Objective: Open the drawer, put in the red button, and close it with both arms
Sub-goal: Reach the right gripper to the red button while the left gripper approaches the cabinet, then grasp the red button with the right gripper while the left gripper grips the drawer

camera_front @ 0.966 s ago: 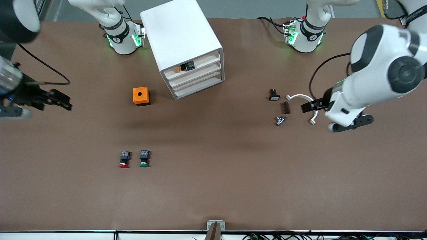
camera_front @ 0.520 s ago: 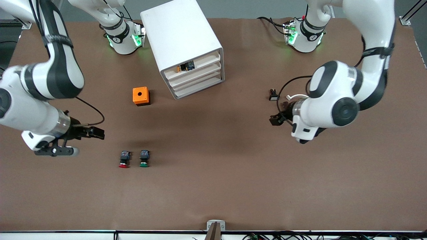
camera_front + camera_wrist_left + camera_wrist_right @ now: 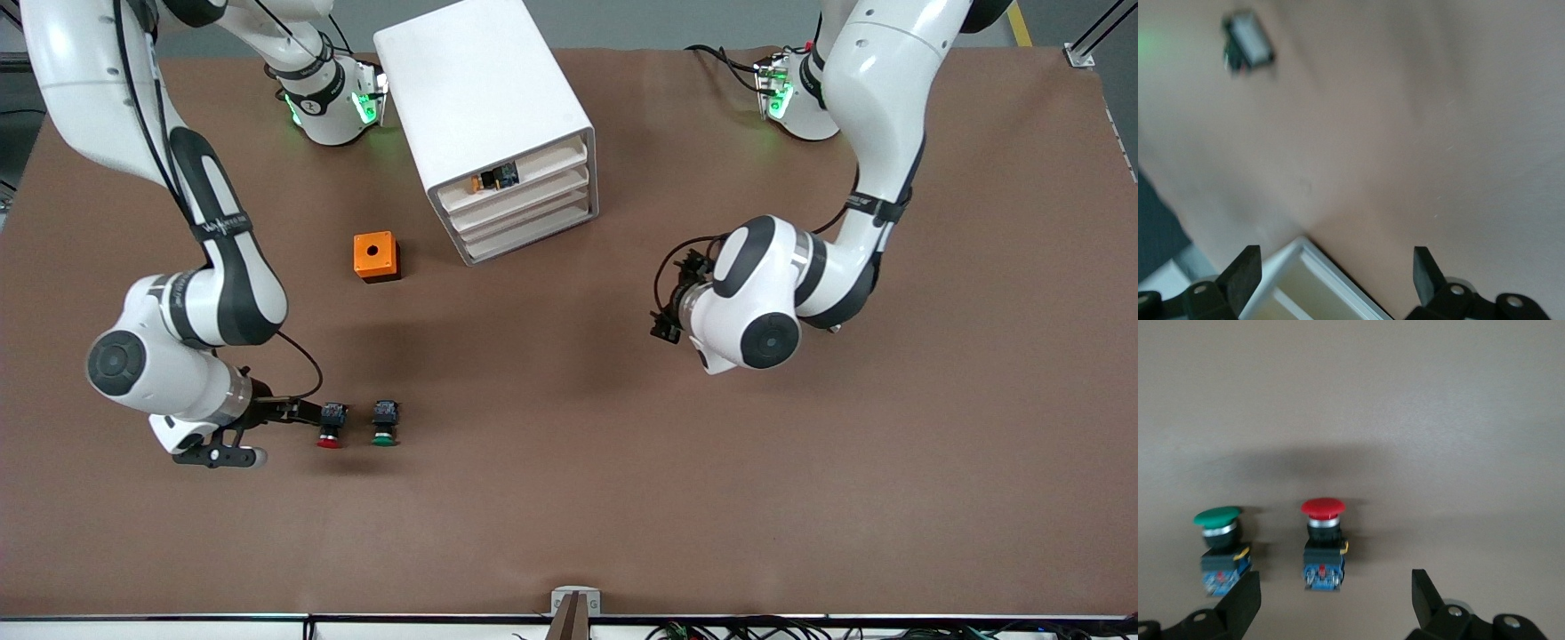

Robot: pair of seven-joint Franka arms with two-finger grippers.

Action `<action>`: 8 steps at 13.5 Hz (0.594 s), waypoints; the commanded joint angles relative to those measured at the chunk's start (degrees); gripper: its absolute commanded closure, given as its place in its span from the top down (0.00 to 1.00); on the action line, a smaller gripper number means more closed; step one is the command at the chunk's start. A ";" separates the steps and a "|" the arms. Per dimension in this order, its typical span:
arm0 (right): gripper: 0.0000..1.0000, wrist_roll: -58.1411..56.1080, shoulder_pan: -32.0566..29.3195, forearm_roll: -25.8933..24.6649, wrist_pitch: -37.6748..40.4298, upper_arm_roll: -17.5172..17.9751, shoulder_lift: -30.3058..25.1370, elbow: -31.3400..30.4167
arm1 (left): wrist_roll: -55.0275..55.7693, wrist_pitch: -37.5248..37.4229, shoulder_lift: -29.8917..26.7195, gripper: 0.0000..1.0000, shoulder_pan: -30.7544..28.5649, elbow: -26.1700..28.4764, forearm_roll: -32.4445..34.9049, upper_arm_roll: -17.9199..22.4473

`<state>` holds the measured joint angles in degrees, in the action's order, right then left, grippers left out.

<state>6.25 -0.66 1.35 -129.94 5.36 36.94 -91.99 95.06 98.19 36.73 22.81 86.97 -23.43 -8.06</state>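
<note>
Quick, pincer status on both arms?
Left pincer: open, empty, over bare table near the cabinet.
Right pincer: open, empty, beside the red button.

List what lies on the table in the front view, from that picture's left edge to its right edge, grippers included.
right gripper → red button → green button → white drawer cabinet → left gripper. The orange box overlaps the two buttons in this order, so it is left out.
</note>
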 commanded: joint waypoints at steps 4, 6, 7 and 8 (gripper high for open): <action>1.00 0.87 -0.13 0.76 -6.28 1.32 4.36 -1.61 | 13.11 -0.37 5.53 0.93 3.29 -1.18 -17.23 0.24; 0.96 0.87 -0.13 0.76 -6.55 1.32 5.33 -1.70 | 17.07 -0.37 7.74 0.92 3.38 -1.19 -24.87 0.24; 0.89 1.05 -0.04 0.84 -6.12 1.32 5.42 -1.79 | 19.78 -0.37 8.18 0.92 3.64 -1.10 -28.04 0.24; 0.80 2.18 0.22 0.84 -6.11 1.32 5.42 -2.22 | 24.68 -0.37 9.14 0.90 3.73 -1.27 -31.21 0.24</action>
<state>6.65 -0.40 1.49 -135.86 6.15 42.59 -93.46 113.31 98.20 44.22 26.19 86.96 -49.76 -8.05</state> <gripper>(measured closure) 0.035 0.075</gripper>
